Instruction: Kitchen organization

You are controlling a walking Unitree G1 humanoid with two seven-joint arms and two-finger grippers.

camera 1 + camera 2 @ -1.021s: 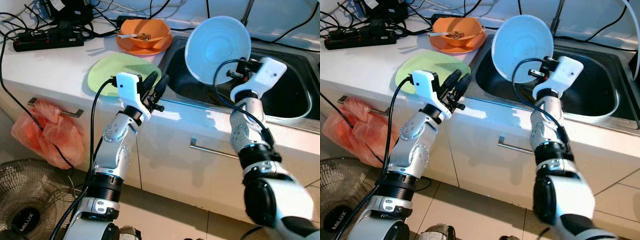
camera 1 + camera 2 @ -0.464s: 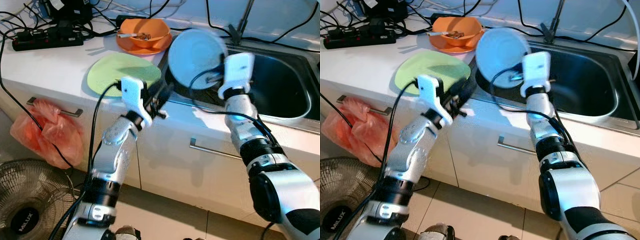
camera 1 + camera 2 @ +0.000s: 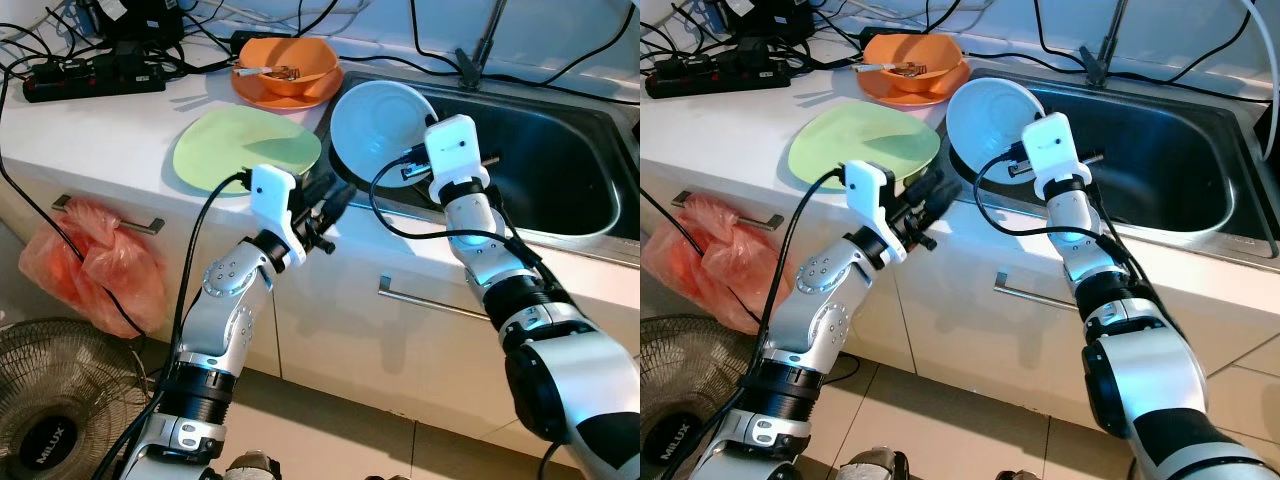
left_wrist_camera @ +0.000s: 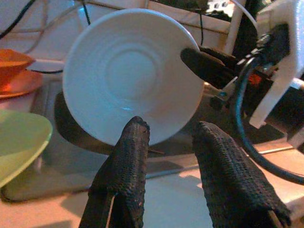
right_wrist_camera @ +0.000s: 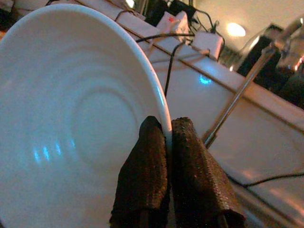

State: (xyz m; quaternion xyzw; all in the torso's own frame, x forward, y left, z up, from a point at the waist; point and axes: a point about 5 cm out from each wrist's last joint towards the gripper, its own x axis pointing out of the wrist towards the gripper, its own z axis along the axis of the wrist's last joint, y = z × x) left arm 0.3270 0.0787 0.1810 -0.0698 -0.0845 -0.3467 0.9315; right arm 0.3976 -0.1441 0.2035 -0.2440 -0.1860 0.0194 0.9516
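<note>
White plate held over the sink edge

The right gripper [image 5: 166,142] pinches the white plate [image 3: 378,125] by its rim. The left gripper [image 4: 166,137], fingers apart, should close gently on the rim.

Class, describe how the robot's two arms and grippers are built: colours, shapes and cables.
Both arms are silver jointed segments with black bands. Each wrist has a white blocky housing trailing a looped black cable. The left gripper and right gripper have two long, black, rough-textured fingers.
</note>
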